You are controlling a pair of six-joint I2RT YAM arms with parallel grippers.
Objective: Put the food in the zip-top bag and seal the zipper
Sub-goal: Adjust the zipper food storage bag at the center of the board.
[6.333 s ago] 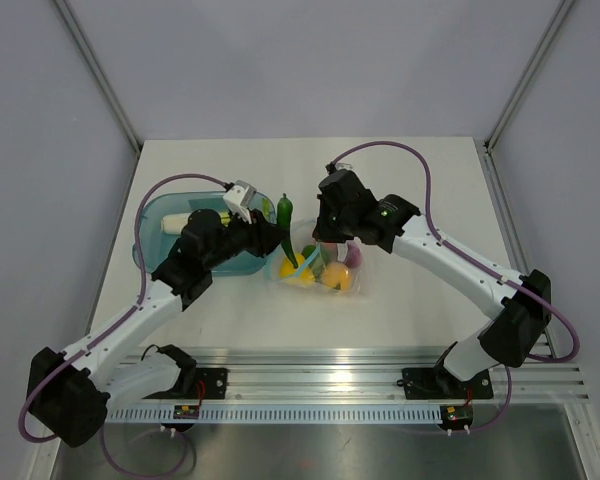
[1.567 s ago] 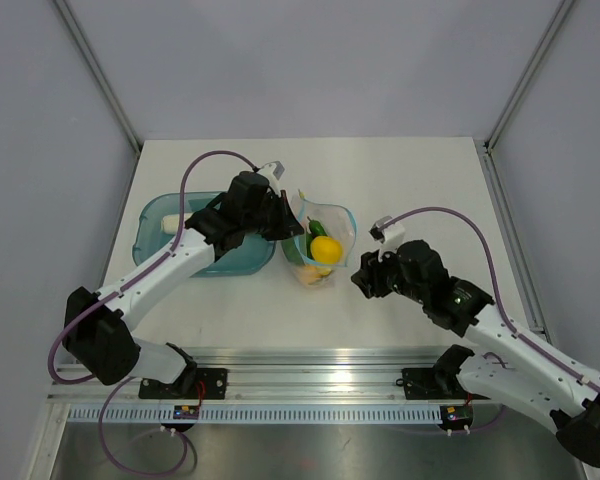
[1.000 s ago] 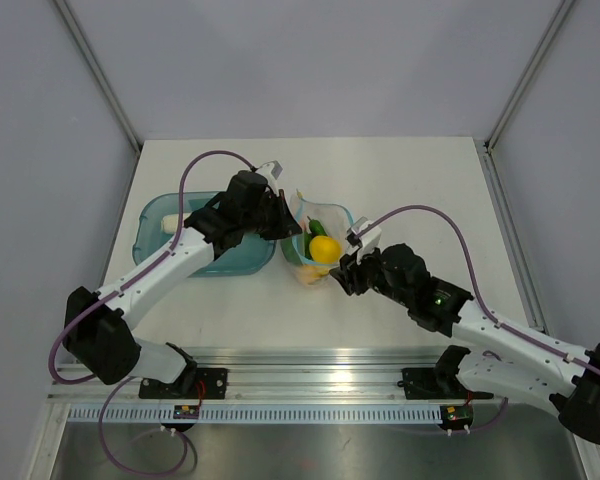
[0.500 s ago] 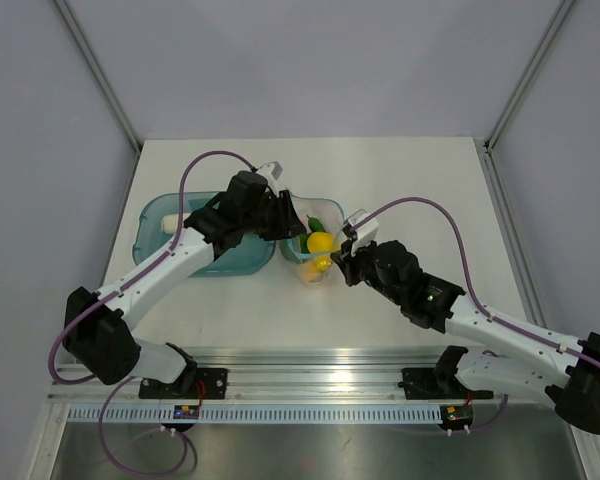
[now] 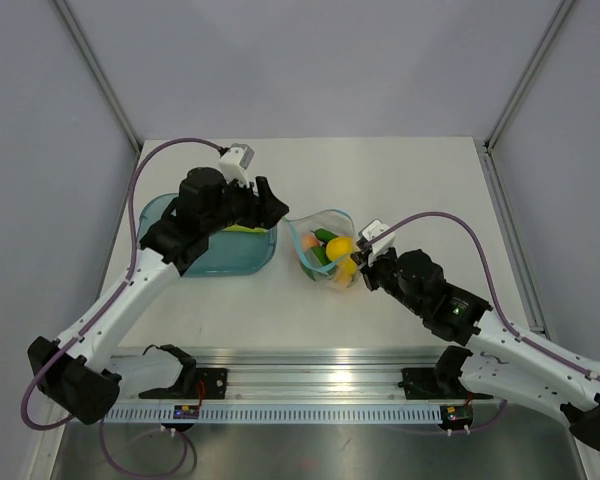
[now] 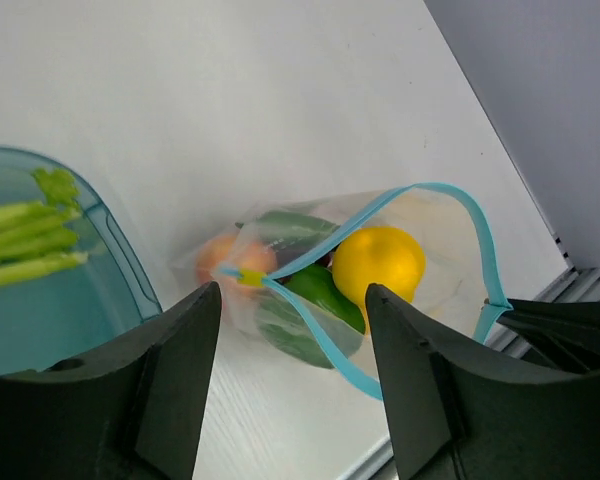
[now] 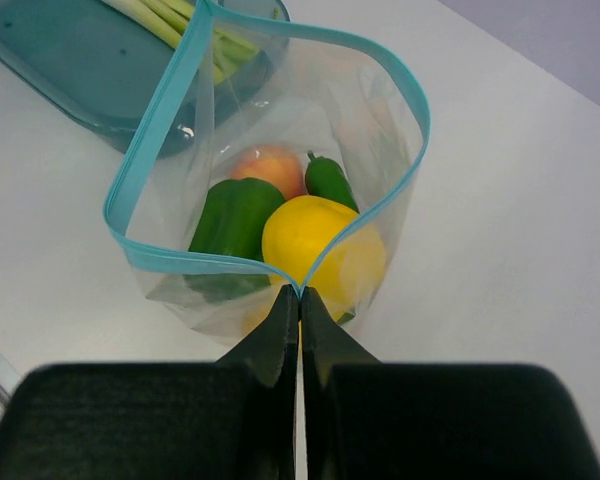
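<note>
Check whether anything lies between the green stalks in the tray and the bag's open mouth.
Nothing visible blocks it. Only the wall of the tray separates the green stalks from the zip-top bag, whose mouth gapes open; the right gripper pinches its far corner.

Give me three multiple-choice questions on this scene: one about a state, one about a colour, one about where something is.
1. The right claw is: A open; B shut on the end of the zip-top bag's zipper; C shut on the teal tray.
2. The zipper's colour is: A red; B light blue; C black.
3. The green stalks lie: A in the zip-top bag; B in the right claw; C in the teal tray.
Answers: B, its fingers pinch the strip's end; B, the strip shows light blue; C, the stalks rest inside the tray.
</note>
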